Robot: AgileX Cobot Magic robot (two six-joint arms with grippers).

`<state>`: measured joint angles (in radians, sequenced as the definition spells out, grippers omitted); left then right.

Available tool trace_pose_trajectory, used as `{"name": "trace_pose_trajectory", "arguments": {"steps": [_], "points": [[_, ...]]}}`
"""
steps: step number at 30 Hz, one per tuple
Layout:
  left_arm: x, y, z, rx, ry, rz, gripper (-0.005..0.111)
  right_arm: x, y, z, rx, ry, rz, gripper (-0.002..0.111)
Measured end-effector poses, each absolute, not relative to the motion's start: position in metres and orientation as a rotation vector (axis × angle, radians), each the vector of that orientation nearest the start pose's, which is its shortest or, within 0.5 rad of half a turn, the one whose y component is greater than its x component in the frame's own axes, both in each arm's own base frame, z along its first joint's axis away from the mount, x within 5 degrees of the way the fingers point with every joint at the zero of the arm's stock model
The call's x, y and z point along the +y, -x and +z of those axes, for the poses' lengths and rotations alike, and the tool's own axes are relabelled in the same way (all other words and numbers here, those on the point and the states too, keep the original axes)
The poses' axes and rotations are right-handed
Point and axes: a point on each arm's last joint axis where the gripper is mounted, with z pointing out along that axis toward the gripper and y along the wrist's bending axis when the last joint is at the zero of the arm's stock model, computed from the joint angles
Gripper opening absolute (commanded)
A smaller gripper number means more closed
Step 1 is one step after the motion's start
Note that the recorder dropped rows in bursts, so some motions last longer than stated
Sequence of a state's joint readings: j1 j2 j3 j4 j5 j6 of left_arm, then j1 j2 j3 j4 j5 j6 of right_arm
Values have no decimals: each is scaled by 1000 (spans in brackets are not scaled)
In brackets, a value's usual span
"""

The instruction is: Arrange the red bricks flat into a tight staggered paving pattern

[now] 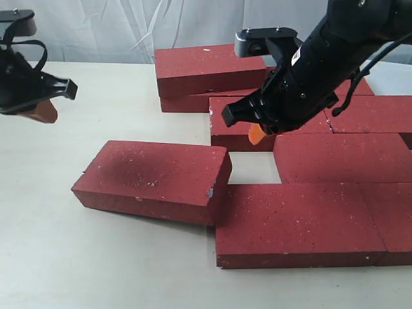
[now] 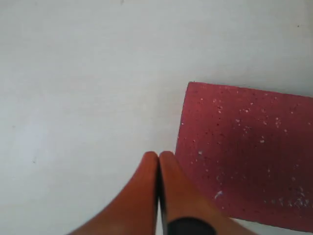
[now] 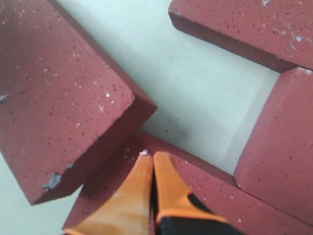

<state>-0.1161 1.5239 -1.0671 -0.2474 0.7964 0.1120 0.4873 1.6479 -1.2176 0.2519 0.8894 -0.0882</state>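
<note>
Bearing red bricks (image 1: pixel 154 174), a pale table (image 1: pixel 96 257) meets drapery (image 1: pixel 116 29).

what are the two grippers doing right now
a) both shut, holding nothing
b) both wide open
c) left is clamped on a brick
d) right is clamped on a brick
A: the left gripper and the right gripper are each closed tip to tip with nothing between.
</note>
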Motion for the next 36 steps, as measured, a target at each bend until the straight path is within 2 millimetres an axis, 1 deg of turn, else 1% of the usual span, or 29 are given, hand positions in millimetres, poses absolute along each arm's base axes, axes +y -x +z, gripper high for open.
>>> {"name": "trace_pose_trajectory", "arguments": {"steps": [3, 5, 9, 11, 14, 20, 24, 31, 36], "points": [[-43, -297, 239, 2725, -76, -386, 0, 169, -285, 253, 2786, 673, 355, -1], [-37, -297, 228, 2730, -33, -418, 0, 168, -284, 252, 2796, 680, 339, -1], [-25, -300, 200, 2760, 63, -421, 0, 168, -284, 251, 2809, 676, 337, -1], [-23, -302, 191, 2771, 96, -424, 0, 169, -284, 249, 2819, 671, 348, -1], [-23, -305, 182, 2779, 119, -427, 0, 171, -287, 239, 2852, 666, 353, -1], [-21, -309, 180, 2754, 118, -395, 0, 176, -292, 217, 2918, 640, 375, -1], [-20, -311, 180, 2732, 122, -379, 0, 182, -294, 206, 2945, 649, 432, -1], [-19, -312, 181, 2719, 125, -371, 0, 197, -296, 191, 2942, 664, 640, -1], [-19, -312, 181, 2719, 125, -371, 0, 212, -297, 178, 2910, 666, 668, -1]]}}
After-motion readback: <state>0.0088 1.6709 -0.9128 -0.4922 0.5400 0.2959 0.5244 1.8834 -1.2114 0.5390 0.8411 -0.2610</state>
